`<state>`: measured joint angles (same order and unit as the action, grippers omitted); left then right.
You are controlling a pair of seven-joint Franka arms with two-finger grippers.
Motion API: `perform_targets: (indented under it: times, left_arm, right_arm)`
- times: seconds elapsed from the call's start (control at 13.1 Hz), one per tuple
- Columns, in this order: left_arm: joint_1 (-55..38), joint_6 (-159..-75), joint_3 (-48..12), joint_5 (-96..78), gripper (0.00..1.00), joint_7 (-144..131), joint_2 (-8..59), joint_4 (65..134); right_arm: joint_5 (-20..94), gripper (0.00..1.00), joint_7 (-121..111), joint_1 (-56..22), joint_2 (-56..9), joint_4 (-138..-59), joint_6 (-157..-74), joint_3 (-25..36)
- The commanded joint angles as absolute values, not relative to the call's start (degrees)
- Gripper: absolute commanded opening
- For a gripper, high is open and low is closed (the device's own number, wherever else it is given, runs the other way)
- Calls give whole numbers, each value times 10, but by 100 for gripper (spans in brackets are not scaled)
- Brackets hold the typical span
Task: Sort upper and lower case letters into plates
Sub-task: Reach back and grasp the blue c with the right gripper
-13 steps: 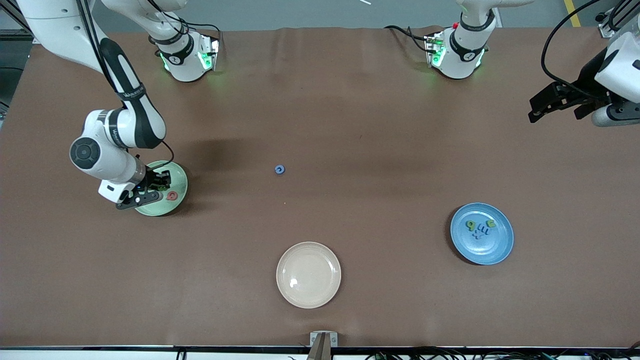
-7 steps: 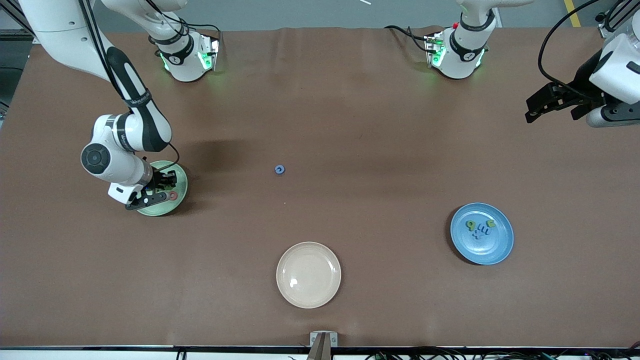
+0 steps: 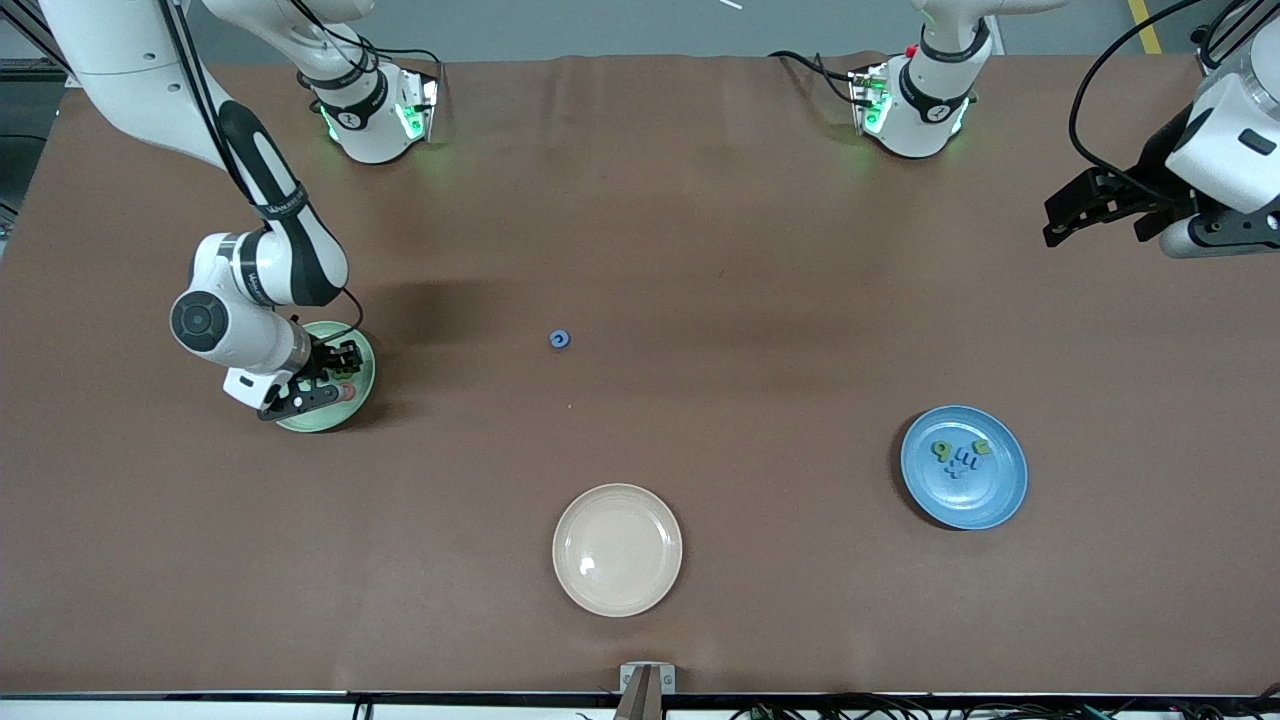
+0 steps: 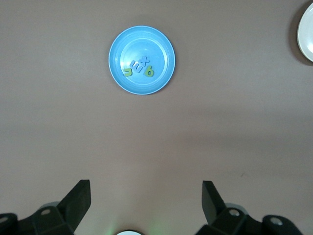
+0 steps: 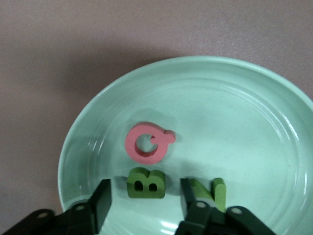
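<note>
The mint green plate (image 3: pixel 362 360) lies toward the right arm's end of the table. My right gripper (image 3: pixel 330 383) hangs low over it, open. In the right wrist view a green B (image 5: pixel 145 182) lies loose on the plate (image 5: pixel 254 122) between the spread fingers of my right gripper (image 5: pixel 146 191), with a pink Q (image 5: pixel 148 142) and another green letter (image 5: pixel 215 193) beside it. The blue plate (image 3: pixel 964 467) holds several small letters (image 4: pixel 139 68). A small blue letter (image 3: pixel 560 340) lies alone mid-table. My left gripper (image 3: pixel 1095 232) waits open, raised over the left arm's end.
A cream-beige plate (image 3: pixel 617 549) sits near the front camera's edge, between the two coloured plates, with nothing in it. The two arm bases (image 3: pixel 375 110) (image 3: pixel 915 100) stand along the table's edge farthest from that camera.
My right gripper has opened over the mint green plate, and the green B now lies free between its fingers. The left gripper has barely moved.
</note>
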<state>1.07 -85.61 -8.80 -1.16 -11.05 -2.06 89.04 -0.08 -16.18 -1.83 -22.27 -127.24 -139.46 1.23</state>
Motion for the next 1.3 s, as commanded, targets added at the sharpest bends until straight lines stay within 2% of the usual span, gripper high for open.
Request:
perform_targets:
  times: [0.0, 0.15, 0.31, 0.46, 0.61, 0.92, 1.22]
  left_arm:
    - [12, -861, -89, -14, 100, -98, -25, 897]
    - [11, -861, -89, -14, 100, -98, -25, 897]
    - [11, -861, -89, -14, 100, -98, -26, 897]
    - [11, -861, -89, -14, 100, -98, -27, 897]
    - [11, -861, -89, -14, 100, -98, -27, 897]
    - [12, -861, -91, -14, 100, -98, -29, 899]
    - [14, -864, -92, -14, 100, -98, -28, 897]
  right_arm:
    - [32, 99, -128, -50, -141, -1281, -1318, 4]
    - [34, 100, -21, -115, -97, -1281, -1266, 4]
    - [35, 100, 119, -206, -87, -1281, -1259, 4]
    - [37, 100, 279, -298, -94, -1273, -1286, 4]
    - [47, 100, 370, -353, -119, -1267, -1349, 4]
    - [65, 100, 440, -411, -227, -1231, -1489, 5]
    - [65, 96, 445, -412, -266, -1197, -1495, 7]
